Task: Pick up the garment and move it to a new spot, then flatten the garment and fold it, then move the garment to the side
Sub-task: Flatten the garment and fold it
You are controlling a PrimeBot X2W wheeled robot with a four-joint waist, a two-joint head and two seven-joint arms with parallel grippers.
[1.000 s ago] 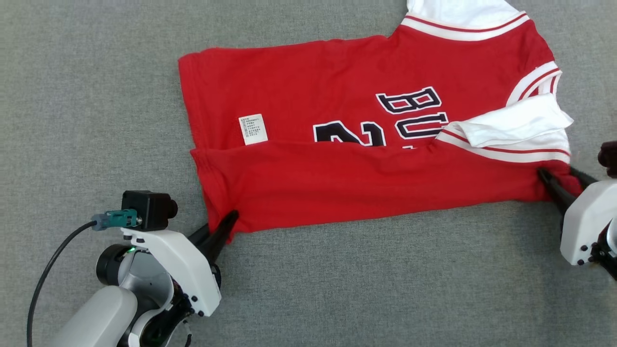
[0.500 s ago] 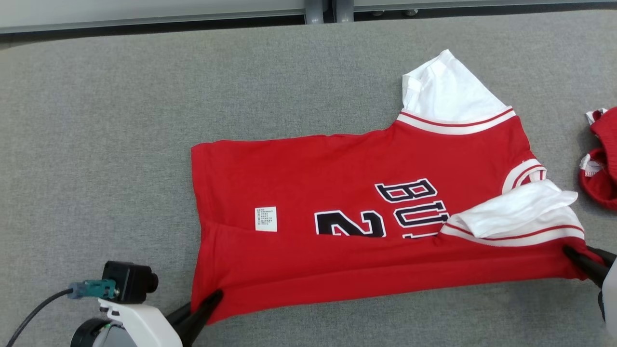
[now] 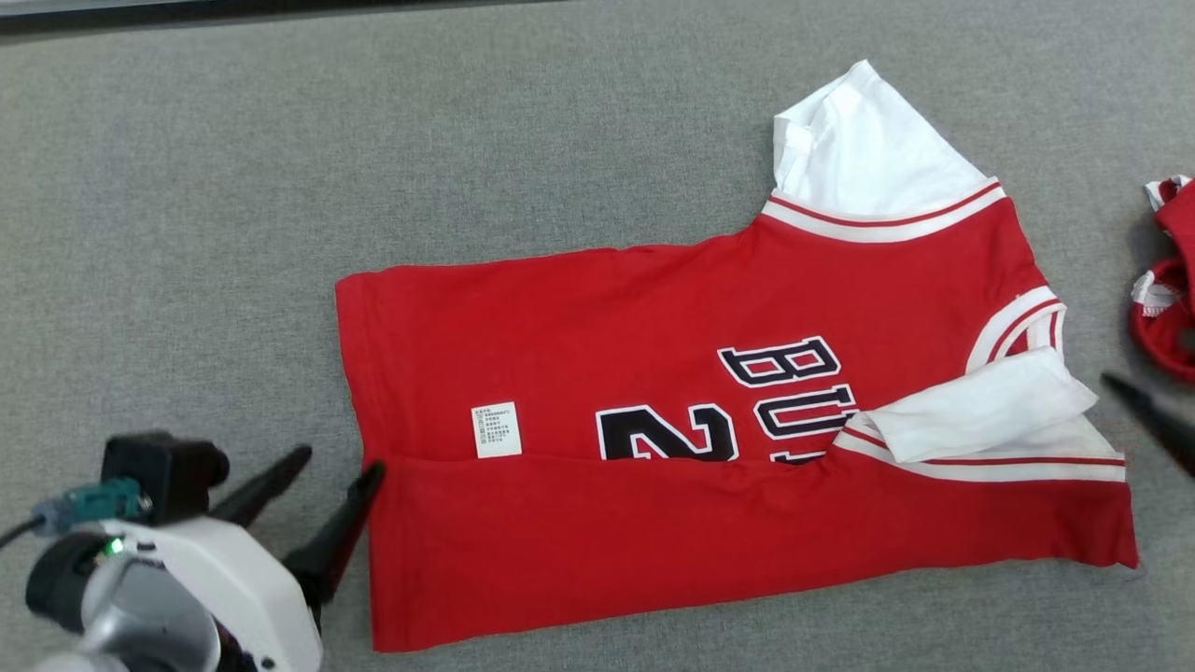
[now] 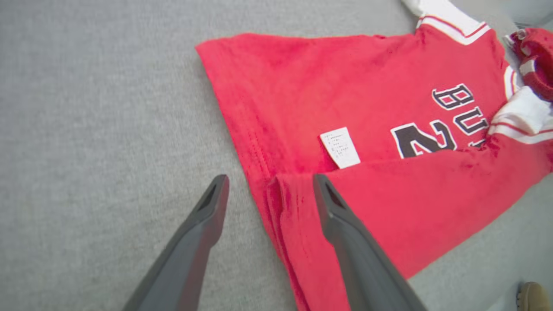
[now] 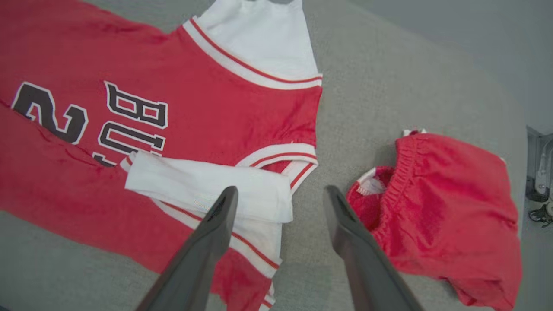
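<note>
**Both tools open at the jersey's edges**

The red jersey lies flat on the grey counter, near side folded over. The left tool, fingers spread, straddles its hem edge; bare counter lies left of it. The right tool, also spread, hangs between the white sleeve and the red shorts.

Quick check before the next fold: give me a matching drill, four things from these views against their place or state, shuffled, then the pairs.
Things:
1. jersey
2. care label
3. shorts
4. left tool

Places or states:
A. open, at the hem end of the fold
B. crumpled, lying apart past the collar end
C. white, beside the fold edge
D. laid flat, near side folded over the number

Pairs: 1-D, 2-C, 3-B, 4-A.
</note>
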